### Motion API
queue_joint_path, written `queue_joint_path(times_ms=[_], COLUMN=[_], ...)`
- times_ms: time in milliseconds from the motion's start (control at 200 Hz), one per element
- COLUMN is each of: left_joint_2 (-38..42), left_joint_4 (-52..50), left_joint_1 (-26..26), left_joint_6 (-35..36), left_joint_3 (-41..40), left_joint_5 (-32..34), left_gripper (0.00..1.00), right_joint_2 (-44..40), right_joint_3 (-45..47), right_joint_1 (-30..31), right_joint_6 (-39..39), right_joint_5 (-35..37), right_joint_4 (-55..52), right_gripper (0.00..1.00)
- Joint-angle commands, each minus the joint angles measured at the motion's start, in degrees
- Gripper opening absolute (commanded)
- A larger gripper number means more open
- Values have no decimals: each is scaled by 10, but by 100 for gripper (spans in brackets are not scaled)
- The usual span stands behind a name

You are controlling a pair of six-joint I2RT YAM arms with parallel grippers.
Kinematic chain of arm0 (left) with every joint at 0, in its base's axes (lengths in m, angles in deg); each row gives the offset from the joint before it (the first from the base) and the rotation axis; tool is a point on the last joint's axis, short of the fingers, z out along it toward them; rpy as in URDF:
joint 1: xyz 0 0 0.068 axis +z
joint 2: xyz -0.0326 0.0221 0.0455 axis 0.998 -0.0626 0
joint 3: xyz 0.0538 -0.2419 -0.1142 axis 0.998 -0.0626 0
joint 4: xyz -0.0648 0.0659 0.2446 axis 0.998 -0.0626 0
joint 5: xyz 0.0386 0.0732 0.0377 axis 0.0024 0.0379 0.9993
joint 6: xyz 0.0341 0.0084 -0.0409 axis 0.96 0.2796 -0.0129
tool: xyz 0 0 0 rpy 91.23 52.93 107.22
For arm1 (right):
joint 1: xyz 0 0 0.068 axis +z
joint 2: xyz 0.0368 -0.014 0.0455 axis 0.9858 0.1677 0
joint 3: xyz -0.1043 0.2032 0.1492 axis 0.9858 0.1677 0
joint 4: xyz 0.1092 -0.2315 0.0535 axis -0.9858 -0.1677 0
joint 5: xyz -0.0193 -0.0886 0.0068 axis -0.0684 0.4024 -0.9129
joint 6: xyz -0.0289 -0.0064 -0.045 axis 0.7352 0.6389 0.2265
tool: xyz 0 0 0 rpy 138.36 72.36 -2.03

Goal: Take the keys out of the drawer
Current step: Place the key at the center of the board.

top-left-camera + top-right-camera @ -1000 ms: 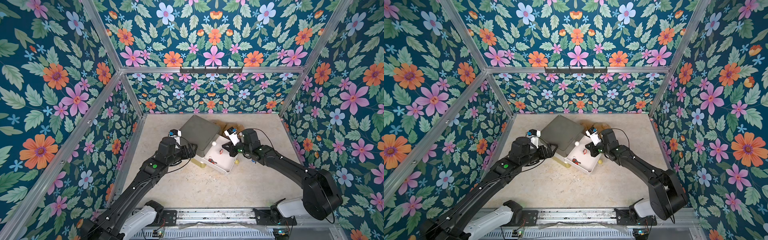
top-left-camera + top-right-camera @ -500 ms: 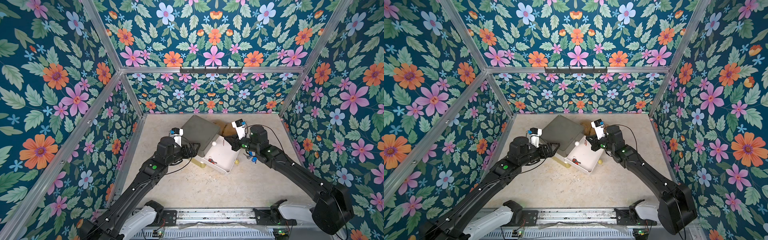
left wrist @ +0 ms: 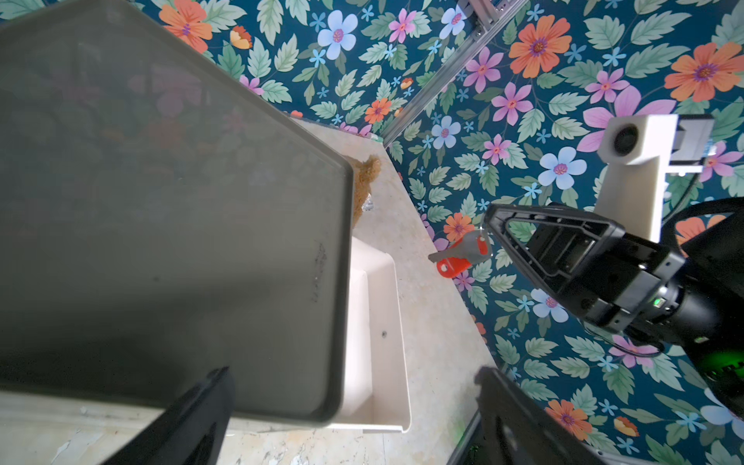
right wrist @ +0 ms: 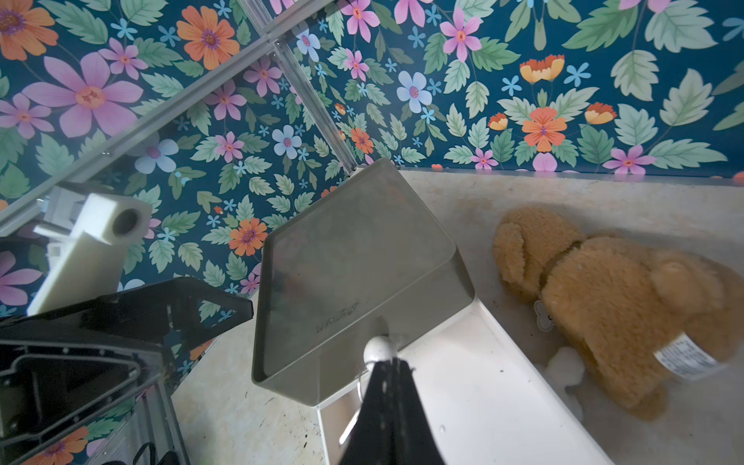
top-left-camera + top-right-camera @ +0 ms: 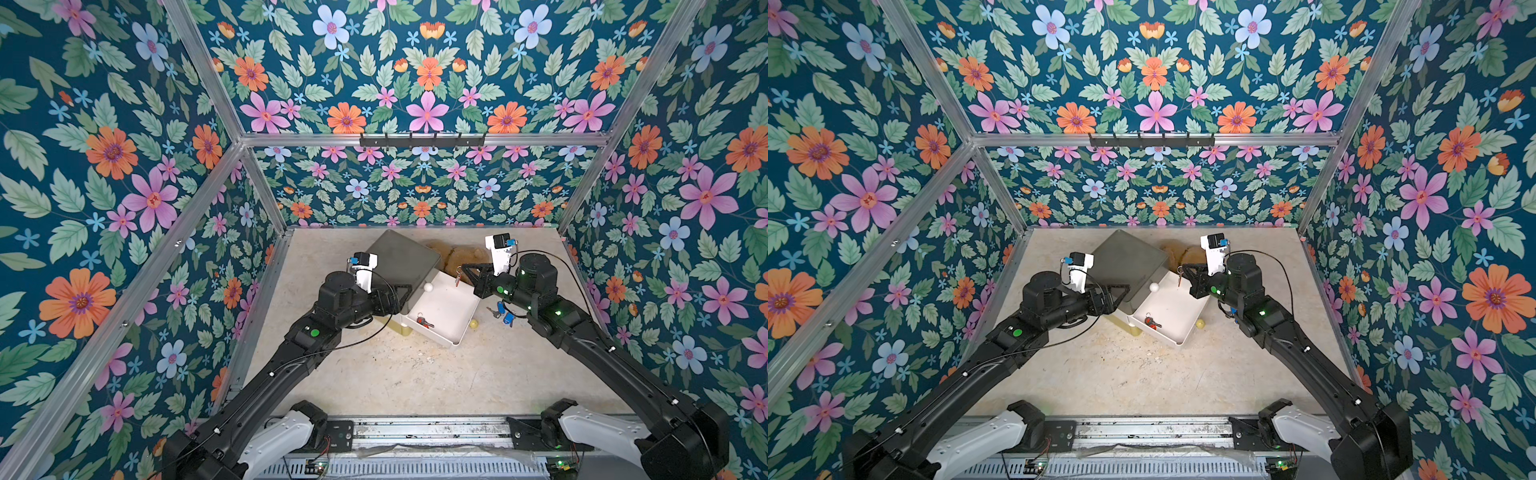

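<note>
Right jaws pinch red-tag key [image 3: 463, 255] above white drawer [image 5: 451, 307]. Left jaws spread wide beside grey box [image 5: 405, 259]. Another red key [image 5: 424, 322] lies in drawer. Blue keys [image 5: 503, 313] on worktop [image 5: 415, 374].

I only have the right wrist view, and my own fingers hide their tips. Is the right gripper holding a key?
Observer: Yes. The left wrist view shows a red-tagged key dangling from the shut right gripper.
Operator: Anything left in the drawer?
Observer: Both top views show a second red-tagged key lying in the drawer.
Operator: Where are the removed ones?
Observer: In a top view, two blue-tagged keys lie on the table beside the right arm.
</note>
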Motion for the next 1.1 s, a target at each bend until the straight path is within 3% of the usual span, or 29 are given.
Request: queue_joint_path(times_ms=[0,295,710,940,1095], left_joint_2=[-15,-77,-109,-98,-92], left_joint_4=[32,39,29,38,53], left_joint_1=[-18,-92,-149,-193,-220], left_joint_6=[5,30,41,54,65], left_joint_3=[12,52,70,46,18], left_joint_5=[0,35,70,129,161], left_gripper=[99,99,99,99,99], right_joint_2=[-17,-63,-73,-63,-72], right_joint_3=[-3,-11,-43,-30,7], right_joint_1=[0,1,0,-9,-54], right_joint_6=[-27,-100,-232,-313,-345], right_joint_5=[42,176,316,330,294], right_joint_4=[-22,-103,-272,-361,-378], right_gripper=[0,0,0,0,0])
